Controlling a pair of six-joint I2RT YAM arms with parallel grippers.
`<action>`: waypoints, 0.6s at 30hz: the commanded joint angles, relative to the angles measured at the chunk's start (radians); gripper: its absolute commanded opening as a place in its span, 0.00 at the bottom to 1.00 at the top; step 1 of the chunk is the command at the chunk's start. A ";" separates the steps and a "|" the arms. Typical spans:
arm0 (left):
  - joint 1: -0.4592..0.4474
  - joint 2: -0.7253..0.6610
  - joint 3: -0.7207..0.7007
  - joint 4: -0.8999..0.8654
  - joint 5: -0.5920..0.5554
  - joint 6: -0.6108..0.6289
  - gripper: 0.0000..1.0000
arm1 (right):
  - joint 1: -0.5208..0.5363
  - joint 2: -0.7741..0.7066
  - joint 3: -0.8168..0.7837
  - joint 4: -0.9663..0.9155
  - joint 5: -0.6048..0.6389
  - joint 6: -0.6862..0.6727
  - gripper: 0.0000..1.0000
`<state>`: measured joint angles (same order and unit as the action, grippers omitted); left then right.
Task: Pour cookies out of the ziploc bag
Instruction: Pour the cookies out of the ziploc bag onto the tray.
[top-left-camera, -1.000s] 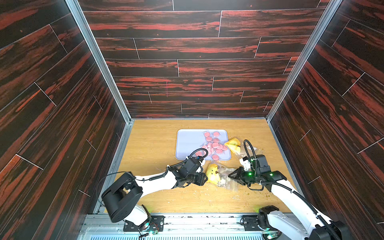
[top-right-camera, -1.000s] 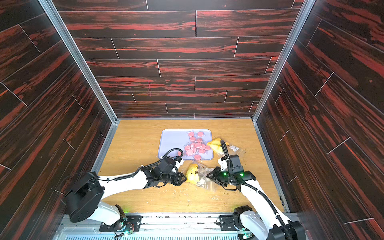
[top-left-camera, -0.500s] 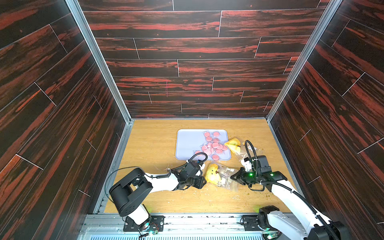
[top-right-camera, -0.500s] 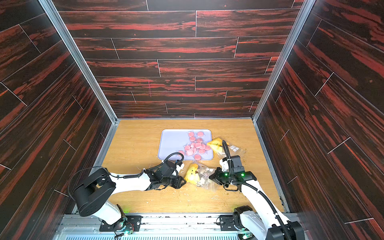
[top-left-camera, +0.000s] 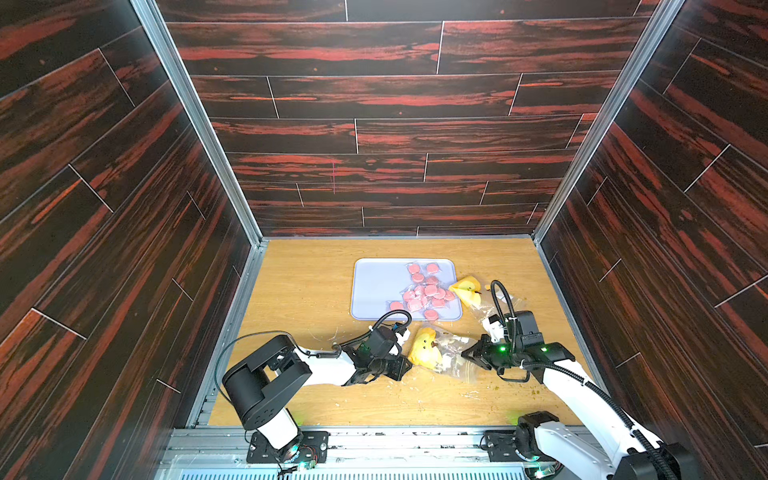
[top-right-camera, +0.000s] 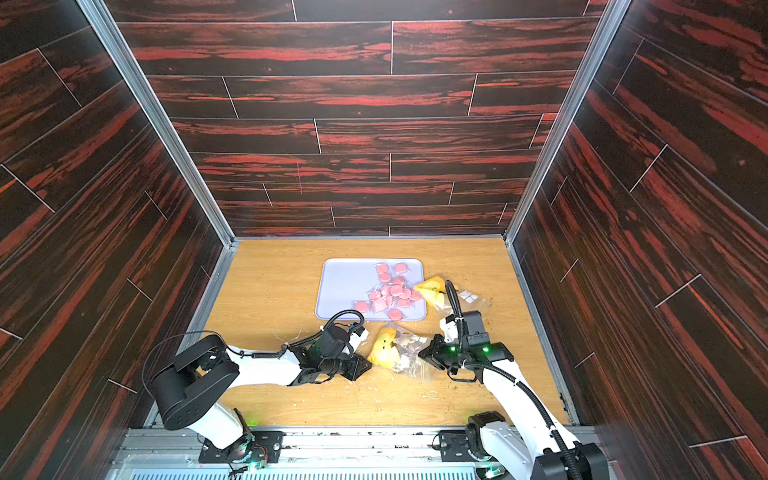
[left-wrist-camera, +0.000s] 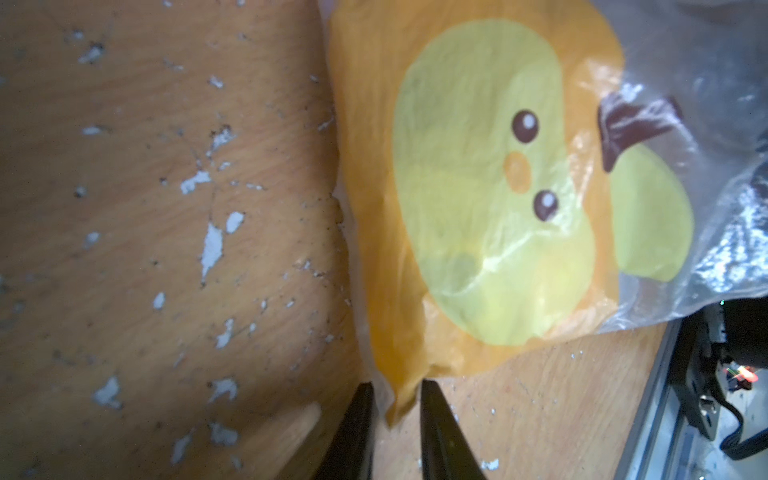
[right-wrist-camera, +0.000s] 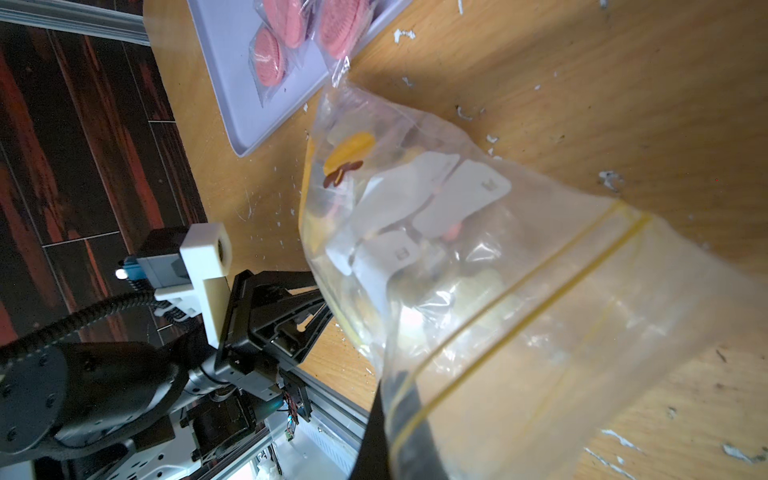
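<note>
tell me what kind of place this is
Probably a robot test cell, not a kitchen: a light wooden tabletop boxed in by dark red-streaked wood-pattern wall panels, with white-and-black robot arms, left and right, mounted on a metal rail at its front edge.

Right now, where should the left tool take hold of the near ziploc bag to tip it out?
Take its orange printed corner, coming low along the table from the left arm's side. The near ziploc bag lies with that closed end toward the left tool, while the right tool pinches the zip end.
</note>
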<state>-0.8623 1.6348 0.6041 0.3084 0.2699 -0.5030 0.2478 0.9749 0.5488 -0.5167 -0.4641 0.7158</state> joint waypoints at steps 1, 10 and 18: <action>-0.001 -0.008 -0.003 0.009 -0.003 0.002 0.15 | -0.008 0.002 0.005 -0.012 -0.016 -0.019 0.00; 0.000 -0.070 0.046 -0.103 0.001 0.020 0.00 | -0.009 0.025 0.067 -0.026 -0.031 -0.045 0.00; -0.001 -0.134 0.114 -0.227 -0.040 0.009 0.00 | -0.009 0.048 0.159 -0.029 -0.048 -0.055 0.00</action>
<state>-0.8623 1.5551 0.6815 0.1452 0.2600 -0.4900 0.2443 1.0073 0.6651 -0.5350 -0.4881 0.6823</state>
